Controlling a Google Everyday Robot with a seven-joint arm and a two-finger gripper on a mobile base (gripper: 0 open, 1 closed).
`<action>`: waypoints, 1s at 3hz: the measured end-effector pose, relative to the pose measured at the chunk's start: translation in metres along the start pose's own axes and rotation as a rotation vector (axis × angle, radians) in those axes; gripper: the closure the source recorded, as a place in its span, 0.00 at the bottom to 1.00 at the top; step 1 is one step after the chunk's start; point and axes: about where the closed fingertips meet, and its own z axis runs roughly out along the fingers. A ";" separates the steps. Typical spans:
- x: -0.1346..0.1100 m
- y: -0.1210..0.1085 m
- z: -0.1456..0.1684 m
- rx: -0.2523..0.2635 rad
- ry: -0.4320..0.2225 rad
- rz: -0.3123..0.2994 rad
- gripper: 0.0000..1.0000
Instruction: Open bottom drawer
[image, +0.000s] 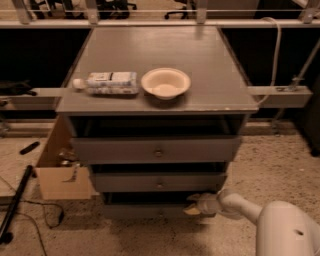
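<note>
The bottom drawer (145, 211), slimmest of three grey fronts, runs leftward from my hand (196, 207), which sits at its upper right edge; whether the hand is open or closed I cannot tell. Stiff painted wood, it should slide with some drag, best pulled by its top lip or central knob, faintly visible here.

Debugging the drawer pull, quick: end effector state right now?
End effector: at the right end of the bottom drawer front, near the floor; open or closed cannot be told.
</note>
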 end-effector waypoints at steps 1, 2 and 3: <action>0.004 0.010 -0.004 -0.013 0.008 0.006 1.00; 0.004 0.010 -0.004 -0.013 0.008 0.006 1.00; 0.004 0.010 -0.004 -0.013 0.008 0.006 0.82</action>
